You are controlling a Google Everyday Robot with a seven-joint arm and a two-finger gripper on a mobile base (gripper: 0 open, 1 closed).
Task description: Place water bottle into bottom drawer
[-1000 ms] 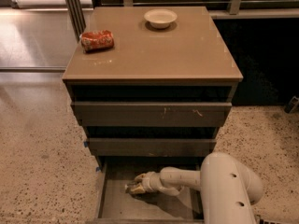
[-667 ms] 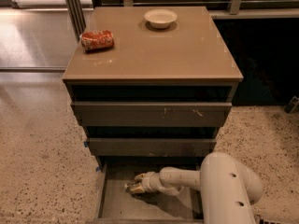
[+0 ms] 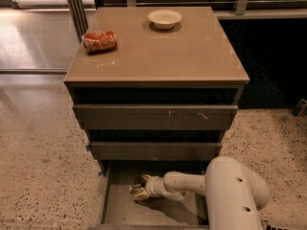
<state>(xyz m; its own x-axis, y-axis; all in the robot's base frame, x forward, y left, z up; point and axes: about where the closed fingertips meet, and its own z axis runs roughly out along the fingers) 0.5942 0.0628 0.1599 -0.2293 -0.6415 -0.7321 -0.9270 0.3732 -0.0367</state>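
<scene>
The bottom drawer (image 3: 115, 210) of the tan-topped cabinet is pulled out, and its flat grey-brown floor shows. My gripper (image 3: 141, 188) reaches in from the right and sits low over the drawer floor, left of the middle. A small pale, shiny bit of the water bottle (image 3: 134, 189) shows at the gripper's tip, inside the drawer. The rest of the bottle is hard to make out against the gripper. My white arm (image 3: 230, 190) covers the drawer's right part.
A crushed red can (image 3: 100, 41) lies at the left of the cabinet top (image 3: 158, 56), and a white bowl (image 3: 164, 18) stands at the back. The two upper drawers (image 3: 153, 116) are closed. Speckled floor lies on both sides of the cabinet.
</scene>
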